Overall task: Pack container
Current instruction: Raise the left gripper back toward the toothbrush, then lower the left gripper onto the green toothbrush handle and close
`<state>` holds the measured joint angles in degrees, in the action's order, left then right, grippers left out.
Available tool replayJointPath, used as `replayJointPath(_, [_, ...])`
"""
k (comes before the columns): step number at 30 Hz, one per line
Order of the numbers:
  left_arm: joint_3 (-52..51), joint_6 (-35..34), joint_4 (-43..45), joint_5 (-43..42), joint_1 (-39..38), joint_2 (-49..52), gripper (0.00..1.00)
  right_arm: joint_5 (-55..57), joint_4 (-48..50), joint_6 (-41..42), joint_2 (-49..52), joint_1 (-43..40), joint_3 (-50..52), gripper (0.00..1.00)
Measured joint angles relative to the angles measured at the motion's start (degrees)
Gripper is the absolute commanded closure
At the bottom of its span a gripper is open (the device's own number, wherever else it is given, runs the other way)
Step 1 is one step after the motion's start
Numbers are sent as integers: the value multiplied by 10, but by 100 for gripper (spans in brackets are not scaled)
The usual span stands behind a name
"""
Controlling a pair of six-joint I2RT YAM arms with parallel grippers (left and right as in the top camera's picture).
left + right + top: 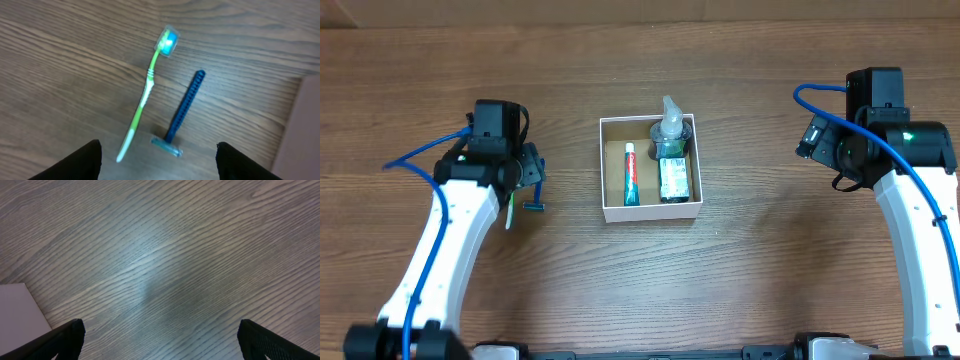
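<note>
The container [613,168] is a small square box with white walls and a brown floor at the table's middle. In it lie a toothpaste tube [630,172] and a dark pump bottle [671,150]. A green toothbrush [145,95] and a blue razor [181,115] lie side by side on the wood, left of the container. My left gripper [159,162] is open above them and holds nothing. The razor also shows in the overhead view [534,208]. My right gripper [160,340] is open over bare wood, right of the container; the box's corner [17,307] shows in its view.
The table is brown wood [760,270]. The box's wall edge shows at the right of the left wrist view [300,135]. Both white arms reach in from the front edge, the left [450,250] and the right [920,250].
</note>
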<state>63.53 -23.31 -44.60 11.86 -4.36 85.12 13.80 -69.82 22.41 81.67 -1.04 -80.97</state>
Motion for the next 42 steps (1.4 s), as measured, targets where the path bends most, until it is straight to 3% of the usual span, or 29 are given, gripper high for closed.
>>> replayJointPath(5, [-2,31,66,0,7,53,11,0,0,0,0,0,0,0])
replayJointPath(13, [-2,65,148,2,25,126,9,0,0,0,0,0,0,0])
replayJointPath(18, [-2,76,195,2,41,170,3,0,0,0,0,0,0,0])
replayJointPath(26, [-2,119,265,-16,48,248,3,0,0,0,0,0,0,0])
replayJointPath(29, [-1,128,280,-19,48,252,9,0,0,0,0,0,0,0])
replayJointPath(33, [-1,132,297,-24,48,257,38,0,0,0,0,0,0,0])
replayJointPath(40, [-1,139,313,-26,48,261,39,0,0,0,0,0,0,0])
replayJointPath(42, [-1,139,317,-26,48,262,47,0,0,0,0,0,0,0])
